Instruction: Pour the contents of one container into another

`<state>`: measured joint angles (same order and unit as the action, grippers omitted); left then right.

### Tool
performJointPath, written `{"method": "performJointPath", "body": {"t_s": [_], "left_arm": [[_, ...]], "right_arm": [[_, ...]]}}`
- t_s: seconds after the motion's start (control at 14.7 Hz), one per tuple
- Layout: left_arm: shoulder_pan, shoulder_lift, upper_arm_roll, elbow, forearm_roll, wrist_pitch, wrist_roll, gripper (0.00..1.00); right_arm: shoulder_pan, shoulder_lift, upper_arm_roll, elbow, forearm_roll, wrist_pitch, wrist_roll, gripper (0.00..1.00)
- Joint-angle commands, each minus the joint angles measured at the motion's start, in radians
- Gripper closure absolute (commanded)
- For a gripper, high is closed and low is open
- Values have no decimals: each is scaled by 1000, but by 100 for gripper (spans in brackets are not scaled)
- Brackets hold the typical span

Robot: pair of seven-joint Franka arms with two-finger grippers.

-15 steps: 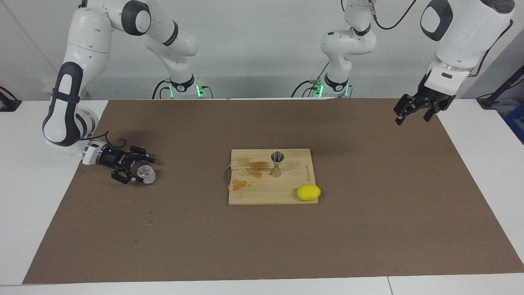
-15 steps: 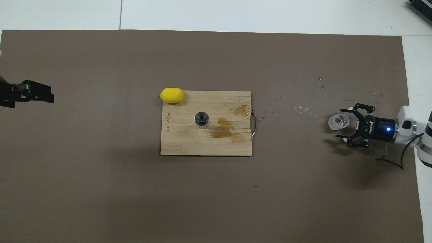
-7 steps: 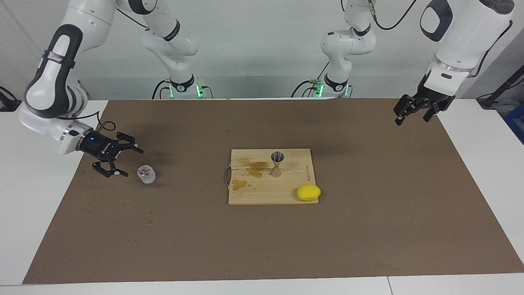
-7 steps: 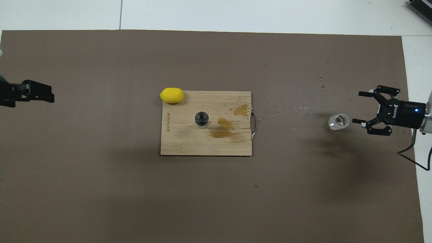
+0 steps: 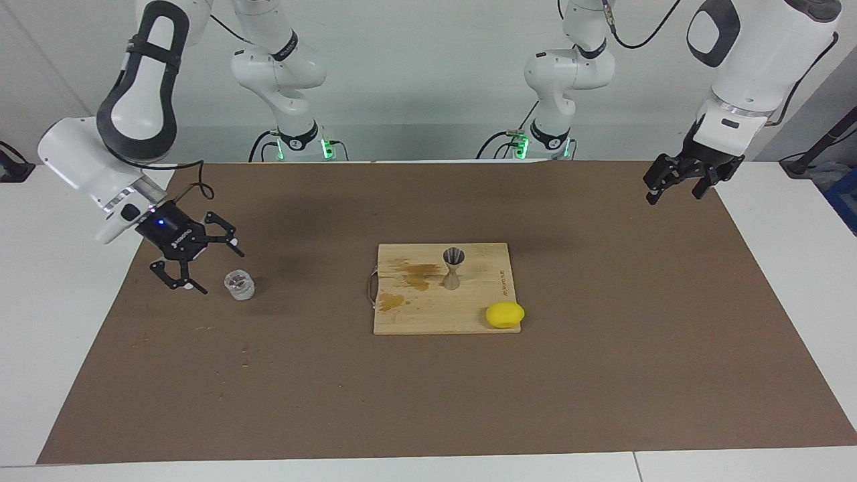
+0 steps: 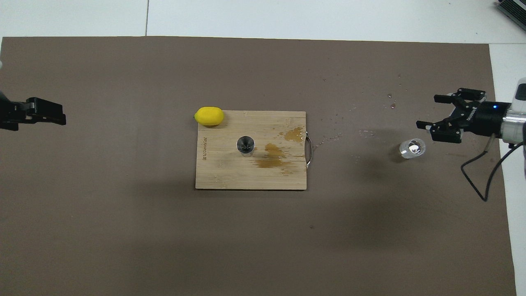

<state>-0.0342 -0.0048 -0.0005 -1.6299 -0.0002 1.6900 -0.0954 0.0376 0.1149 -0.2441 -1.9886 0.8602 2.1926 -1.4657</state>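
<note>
The small clear glass cup [image 5: 239, 284] stands upright on the brown mat toward the right arm's end of the table; it also shows in the overhead view [image 6: 412, 148]. My right gripper [image 5: 213, 269] is open and empty, raised just beside the cup and apart from it; in the overhead view [image 6: 427, 111] it sits next to the cup. The metal jigger [image 5: 453, 268] stands upright on the wooden board [image 5: 462, 325]; the overhead view looks into its top cone [image 6: 245, 145]. My left gripper [image 5: 673, 194] waits, open, high over the mat's corner at the left arm's end [image 6: 61, 117].
A yellow lemon [image 5: 505, 314] lies on the board's corner farthest from the robots, also in the overhead view [image 6: 209, 116]. Brown wet stains [image 6: 273, 156] mark the board [image 6: 230, 176] beside the jigger. Small droplets [image 6: 365, 132] dot the mat between board and cup.
My right gripper, which stood around the cup a second ago, has pulled back from it, risen and tilted. The cup stays on the mat. The left arm has not moved.
</note>
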Motion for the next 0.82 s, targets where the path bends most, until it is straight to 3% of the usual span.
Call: {"method": "performJointPath", "body": {"t_s": [0.0,0.41,0.75], "left_arm": [[3,-14,-4,-5,12,-1,-12,0],[3,-14,-4,-5,11,-1,-15,0],[3,-9,-3,-2,11,-10,-17,0]], "right_arm": [[56,-4,0,13,-148,82,256,0],[99,-58,5,39,-535,64,952,0],[42,-133,58,62,-717,-118,1257,0]]}}
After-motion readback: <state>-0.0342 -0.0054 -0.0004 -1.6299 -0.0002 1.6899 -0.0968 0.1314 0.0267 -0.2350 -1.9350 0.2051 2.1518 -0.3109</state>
